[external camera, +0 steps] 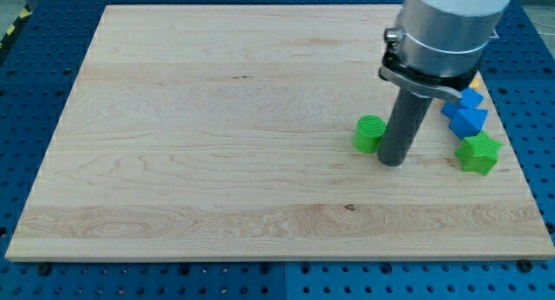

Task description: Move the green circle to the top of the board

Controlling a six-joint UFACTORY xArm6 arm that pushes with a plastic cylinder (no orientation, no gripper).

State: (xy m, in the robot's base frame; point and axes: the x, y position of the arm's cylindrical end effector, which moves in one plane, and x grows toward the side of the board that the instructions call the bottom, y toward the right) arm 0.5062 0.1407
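Wooden board (217, 118) on a blue pegboard table (35, 274). Toward the view's right, my tip (393, 161) just right of the green circle (369, 133), touching or nearly. No claw: just a rod. Farther right: green star-like block (479, 153), blue blocks (465, 114).

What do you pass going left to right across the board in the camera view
green circle → my tip, just right of the circle → blue blocks and green star-shaped block, which overlap in left-right position near the board's right edge.

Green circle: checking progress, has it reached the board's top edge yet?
No, the green circle sits about midway up on the view's right, just left of my tip.
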